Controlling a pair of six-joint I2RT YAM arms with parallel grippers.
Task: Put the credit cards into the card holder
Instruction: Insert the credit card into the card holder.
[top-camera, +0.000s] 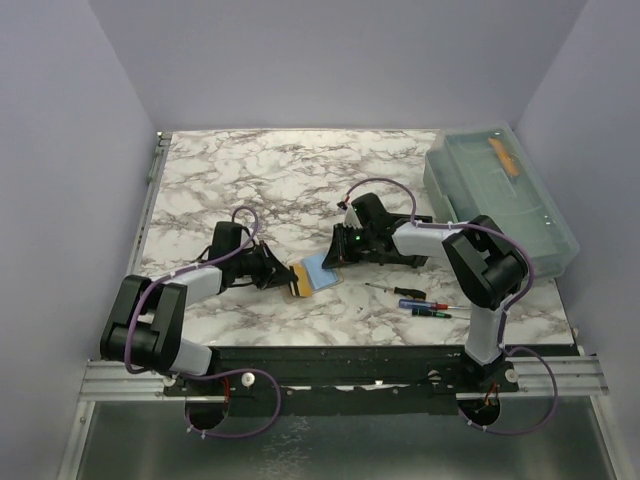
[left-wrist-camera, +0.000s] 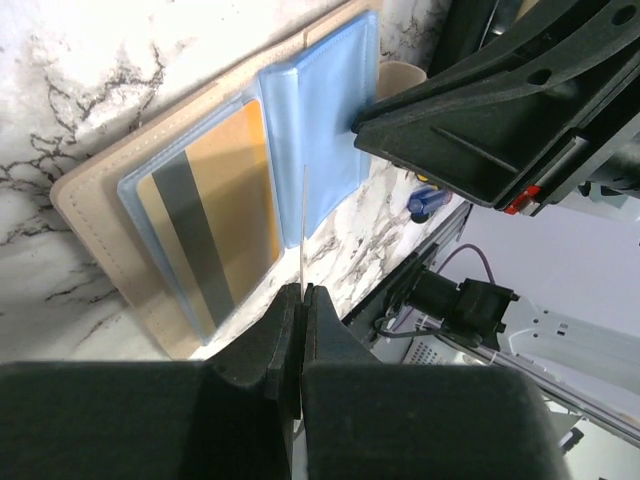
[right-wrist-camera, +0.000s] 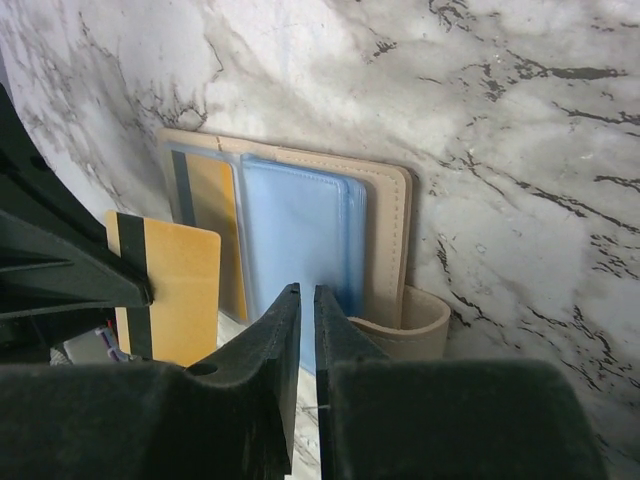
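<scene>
Near the middle of the marble table (top-camera: 270, 180), a little toward 6 o'clock, you have the card holder (top-camera: 297, 281) lying open. It is a tan stitched wallet with light blue plastic sleeves.

Your left gripper (left-wrist-camera: 302, 295) sits at the holder's 9 o'clock edge. Its jaws are pressed together on a striped gold card (right-wrist-camera: 180, 290). The left wrist view shows that card only as a thin pale line standing on edge above the sleeves. A second gold card (left-wrist-camera: 215, 225) with a grey stripe already lies flat inside the sleeve nearest that gripper.

Your right gripper (right-wrist-camera: 307, 300) comes in from the holder's 2 o'clock side. Its tips meet the edge of the blue sleeve (left-wrist-camera: 320, 130). Only a narrow slit separates its jaws, and you cannot tell from these views whether the sleeve edge is pinched in it.

Several small screwdrivers (top-camera: 420, 300) lie at the holder's 4 o'clock, well apart from it. A translucent bin (top-camera: 500, 195) stands toward the table's 2 o'clock corner.
</scene>
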